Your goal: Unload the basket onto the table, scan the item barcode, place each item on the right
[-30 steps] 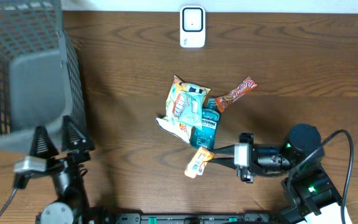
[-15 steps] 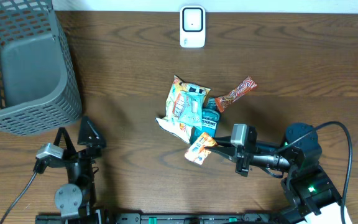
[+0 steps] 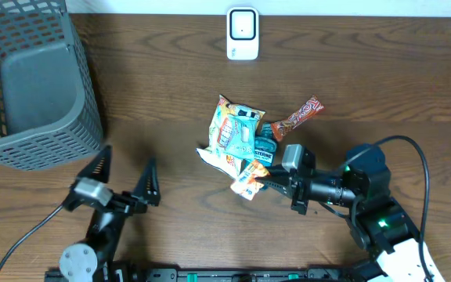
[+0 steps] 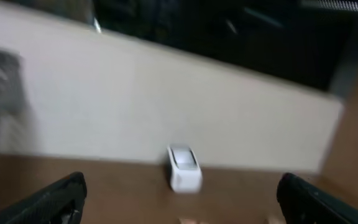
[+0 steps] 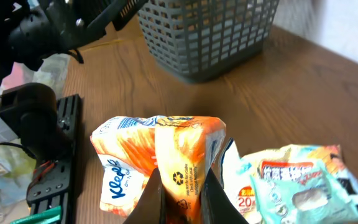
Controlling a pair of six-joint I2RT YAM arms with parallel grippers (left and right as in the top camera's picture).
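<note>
The tissue pack point(image 5: 160, 155), judged soft and light, is pinched at its edge by the right gripper point(image 5: 180, 193), well apart from the scanner point(image 3: 243, 34). The left gripper point(image 3: 125, 174) is spread wide, empty.

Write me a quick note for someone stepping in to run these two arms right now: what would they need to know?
Right gripper: fingers shut on the orange tissue pack, held beside the snack bag.
Left gripper: open, empty, near the table's front left.
Scanner: far edge, centre. Mouthwash bottle and candy bar lie by the snack bag; basket far left.
Done: one item picked up.
Left: carry the tissue pack to the scanner and show its barcode.
</note>
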